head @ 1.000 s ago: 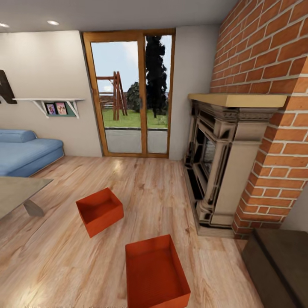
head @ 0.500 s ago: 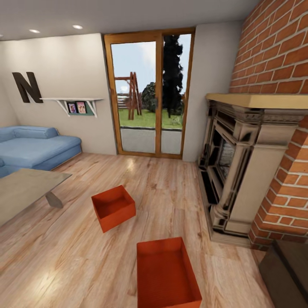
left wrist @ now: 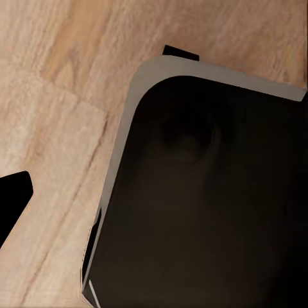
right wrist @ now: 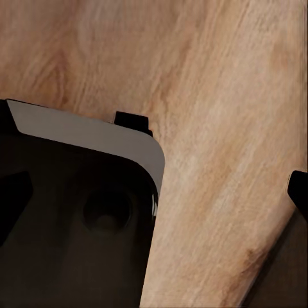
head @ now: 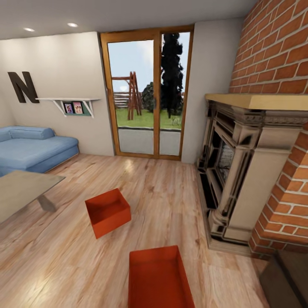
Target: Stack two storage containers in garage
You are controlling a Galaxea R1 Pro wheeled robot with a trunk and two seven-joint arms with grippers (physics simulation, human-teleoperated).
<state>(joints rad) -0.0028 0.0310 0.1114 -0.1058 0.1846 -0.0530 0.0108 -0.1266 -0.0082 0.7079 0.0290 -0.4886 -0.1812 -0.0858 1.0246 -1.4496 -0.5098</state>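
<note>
Roll square onto the near storage container (head: 158, 278) before lowering arms; either pincer's jaw state I cannot tell.

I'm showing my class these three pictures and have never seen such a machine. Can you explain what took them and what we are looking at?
These are simulator renders from a wheeled robot with two arms. The big picture comes from its head camera, looking into a living room: two open orange-red rectangular plastic bins, one nearer and one farther, sit apart on the light wood plank floor, near a blue sofa and a brick-surrounded fireplace. The two small pictures come from cameras on each wrist, looking down at the planks and the robot's dark base. Whether the jaws are open cannot be told; nothing is seen held.
</note>
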